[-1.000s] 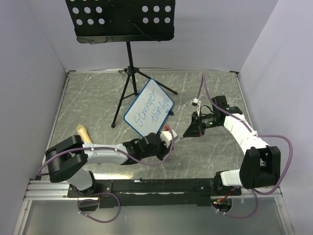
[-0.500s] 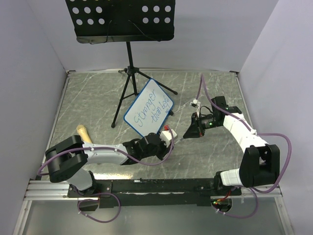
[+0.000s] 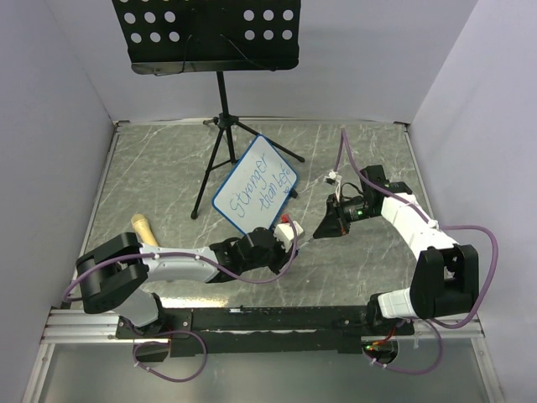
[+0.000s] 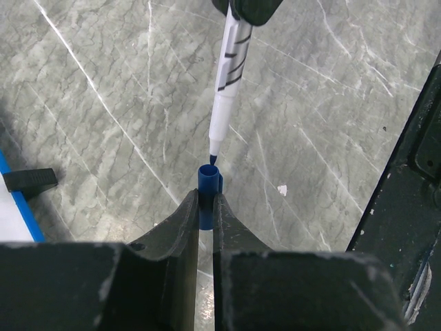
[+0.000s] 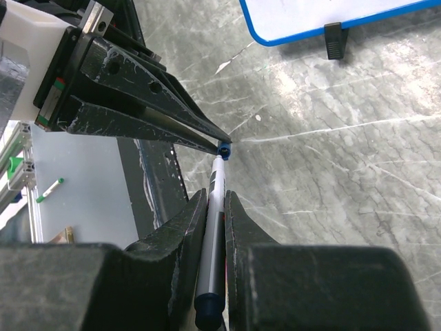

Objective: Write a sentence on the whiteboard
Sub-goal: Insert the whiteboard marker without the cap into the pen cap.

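The blue-framed whiteboard (image 3: 257,185) stands tilted mid-table with the sentence (image 3: 262,191) in two slanted blue lines; I cannot read it fully. Its corner shows in the right wrist view (image 5: 324,14) and its edge in the left wrist view (image 4: 15,207). My left gripper (image 4: 206,200) is shut on the blue marker cap (image 4: 209,181), its open end up. My right gripper (image 5: 215,207) is shut on the white marker (image 5: 215,227). The marker (image 4: 227,76) points tip-first at the cap, its blue tip at the cap's mouth (image 5: 223,148). In the top view the two meet (image 3: 305,241) in front of the board.
A black perforated music-stand tray (image 3: 207,32) on a tripod (image 3: 220,134) stands behind the board. A wooden handle (image 3: 144,228) lies at the left. The black rail (image 3: 277,319) runs along the near edge; it shows in the left wrist view (image 4: 406,207).
My right gripper has hardly moved, holding the marker with its tip at the cap in my left gripper. The left arm has hardly moved.
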Controlling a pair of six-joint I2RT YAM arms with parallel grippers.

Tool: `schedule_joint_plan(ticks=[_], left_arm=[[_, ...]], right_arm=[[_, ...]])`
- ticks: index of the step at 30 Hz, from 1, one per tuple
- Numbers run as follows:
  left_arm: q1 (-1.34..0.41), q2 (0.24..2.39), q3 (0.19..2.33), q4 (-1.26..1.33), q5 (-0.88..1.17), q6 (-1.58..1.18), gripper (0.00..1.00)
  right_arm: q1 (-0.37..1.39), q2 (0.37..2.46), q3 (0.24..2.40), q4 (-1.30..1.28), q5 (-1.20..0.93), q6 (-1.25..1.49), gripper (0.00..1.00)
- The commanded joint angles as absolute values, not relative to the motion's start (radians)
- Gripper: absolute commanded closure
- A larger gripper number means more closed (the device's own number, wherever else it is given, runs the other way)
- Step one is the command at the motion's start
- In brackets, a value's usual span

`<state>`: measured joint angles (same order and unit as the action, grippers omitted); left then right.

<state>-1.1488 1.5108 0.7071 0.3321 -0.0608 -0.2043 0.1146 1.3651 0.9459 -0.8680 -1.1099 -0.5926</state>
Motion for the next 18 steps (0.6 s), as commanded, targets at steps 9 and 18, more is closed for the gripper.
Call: schedule_joint_plan(ticks=[9,18], left_arm=[[-1.15,1.47,0.741,0.382,-0.038,-0.213,0.95],[-1.15,1.471,0.758,0.387,-0.032,-0.213,0.95]], right_arm=[[0.13,1.381,0.96,-0.861,-1.114,-0.603,1.0],[0.147,1.391,0.963,-0.862,-1.108,-0.604,1.0]])
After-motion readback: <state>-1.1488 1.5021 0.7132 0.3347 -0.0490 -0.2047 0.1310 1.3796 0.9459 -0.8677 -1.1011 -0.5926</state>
